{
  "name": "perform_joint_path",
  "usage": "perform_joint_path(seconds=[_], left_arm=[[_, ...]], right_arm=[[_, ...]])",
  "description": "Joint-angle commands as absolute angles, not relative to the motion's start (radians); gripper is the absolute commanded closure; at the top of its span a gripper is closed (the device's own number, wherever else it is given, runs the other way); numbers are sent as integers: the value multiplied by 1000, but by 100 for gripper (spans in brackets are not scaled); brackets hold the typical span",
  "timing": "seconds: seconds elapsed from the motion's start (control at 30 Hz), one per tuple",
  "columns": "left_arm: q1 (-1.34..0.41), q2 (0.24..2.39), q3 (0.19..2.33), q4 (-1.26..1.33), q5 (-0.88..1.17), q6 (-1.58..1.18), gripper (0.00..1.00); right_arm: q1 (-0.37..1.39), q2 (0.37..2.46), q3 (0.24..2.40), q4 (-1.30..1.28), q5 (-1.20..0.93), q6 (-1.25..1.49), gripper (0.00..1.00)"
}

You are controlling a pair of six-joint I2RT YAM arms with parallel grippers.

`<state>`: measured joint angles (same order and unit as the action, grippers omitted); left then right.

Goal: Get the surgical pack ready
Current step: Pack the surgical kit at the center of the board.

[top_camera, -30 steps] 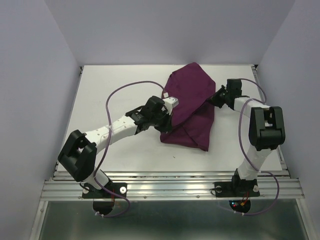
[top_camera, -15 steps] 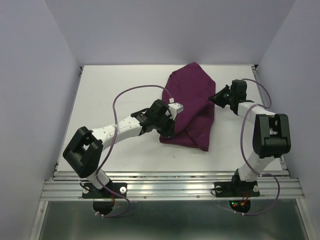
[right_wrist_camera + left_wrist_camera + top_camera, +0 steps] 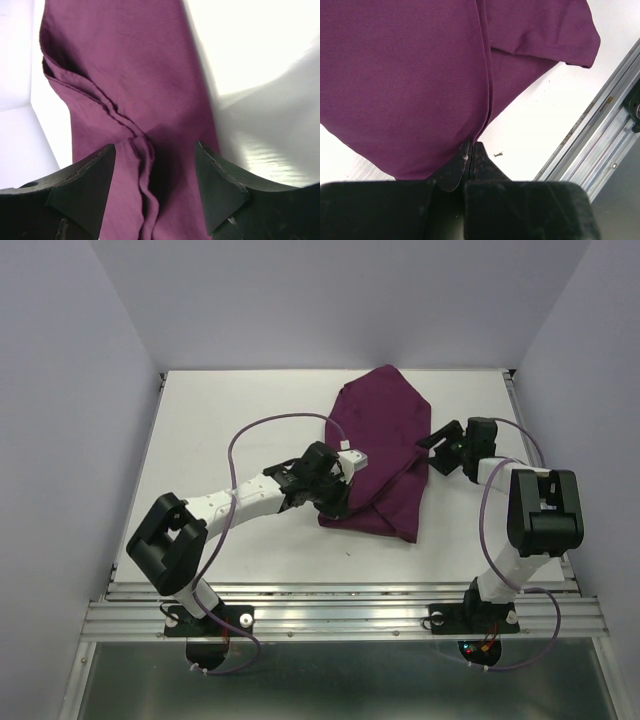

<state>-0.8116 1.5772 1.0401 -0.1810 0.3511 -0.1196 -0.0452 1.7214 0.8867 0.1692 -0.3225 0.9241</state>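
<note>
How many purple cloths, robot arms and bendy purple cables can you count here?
purple cloth: 1
robot arms: 2, the left arm and the right arm
purple cables: 2, the left cable and the right cable
Total: 5

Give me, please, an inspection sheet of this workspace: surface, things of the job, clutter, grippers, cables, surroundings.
Surface: white table, flat.
Job's things: purple cloth, spread out and only partly folded over, right of centre; tray, instruments and gauze not seen.
Clutter: one tiny dark speck beside the cloth's near edge.
Grippers: left gripper shut on a cloth edge; right gripper open, one finger on each side of a cloth fold.
Cables: a purple cable loops along each arm.
Surroundings: plain pale walls on three sides; metal rail at the near edge.
</note>
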Motion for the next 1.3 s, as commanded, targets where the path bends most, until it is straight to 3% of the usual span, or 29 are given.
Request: perform_joint_path(seconds=[0.0, 0.27, 0.5, 0.57, 0.6, 0.67, 0.7, 0.97, 1.27], left_arm=[[-830, 1585, 1039, -189, 390, -110, 100], [-834, 1591, 1042, -189, 390, -110, 100], [-836, 1594, 1054, -189, 390, -112, 100], [-836, 1595, 1055, -189, 388, -112, 100], [-838, 1595, 1055, -189, 388, -112, 100], [-838, 1595, 1057, -189, 387, -113, 100], [-838, 1595, 1058, -190, 387, -114, 100], [-838, 1588, 1062, -199, 383, -107, 100], [-838, 1609, 1060, -189, 399, -106, 100]], right_arm=[[-49, 1686, 884, 265, -374, 951, 30], [-49, 1712, 845, 394, -460, 997, 33], [-49, 1801, 887, 451, -552, 1023, 49], [-49, 1815, 899, 469, -566, 1034, 61], [-49, 1821, 903, 483, -574, 1037, 73], [-49, 1819, 929, 486, -580, 1040, 87], [-49, 1813, 940, 485, -578, 1040, 99], [-49, 1729, 1029, 476, -552, 989, 99], [-49, 1681, 924, 469, -479, 919, 99]])
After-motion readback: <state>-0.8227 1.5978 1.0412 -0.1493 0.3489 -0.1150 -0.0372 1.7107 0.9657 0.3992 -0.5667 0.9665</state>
